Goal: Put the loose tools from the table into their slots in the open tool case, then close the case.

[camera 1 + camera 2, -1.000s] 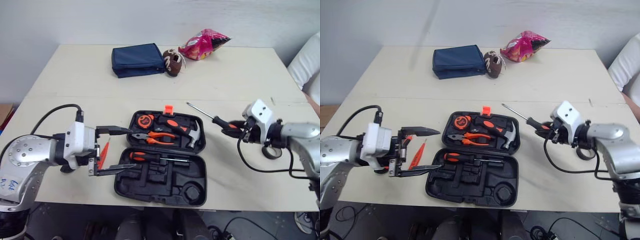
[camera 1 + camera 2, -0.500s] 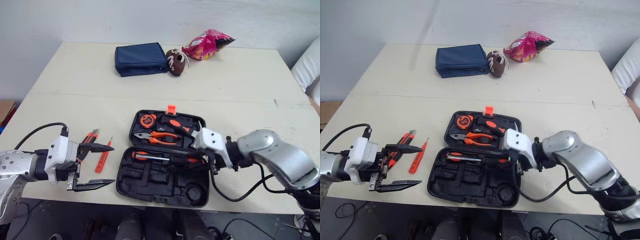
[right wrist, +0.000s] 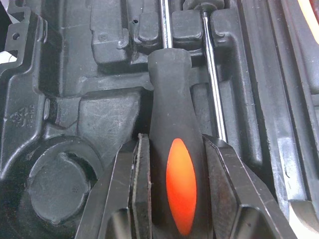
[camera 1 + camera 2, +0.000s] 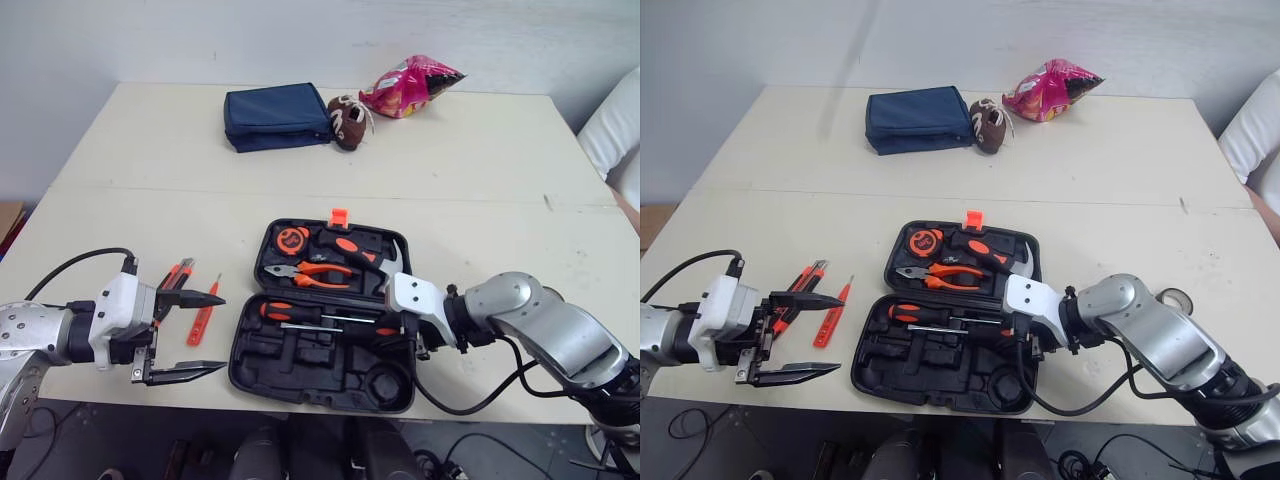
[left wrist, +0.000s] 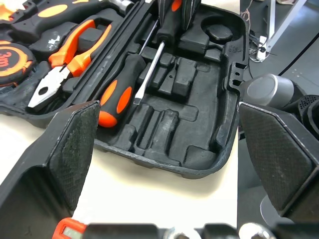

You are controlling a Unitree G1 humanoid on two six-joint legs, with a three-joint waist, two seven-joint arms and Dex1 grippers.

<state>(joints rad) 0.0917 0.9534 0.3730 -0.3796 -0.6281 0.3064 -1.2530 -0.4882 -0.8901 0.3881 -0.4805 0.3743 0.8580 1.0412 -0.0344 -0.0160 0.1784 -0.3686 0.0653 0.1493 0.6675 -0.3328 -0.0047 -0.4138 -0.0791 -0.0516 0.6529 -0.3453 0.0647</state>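
Pale table by a grey wall holds the tool case; right claw grips a screwdriver; left claw gapes.

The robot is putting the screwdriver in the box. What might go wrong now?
1. The right gripper holds a screwdriver by its handle over the tool case, close to the stowed screwdriver. If it lands crooked, it may sit high and block the lid later.
2. The open left gripper hangs by the small orange tester on the table; a clumsy reach might knock it off.
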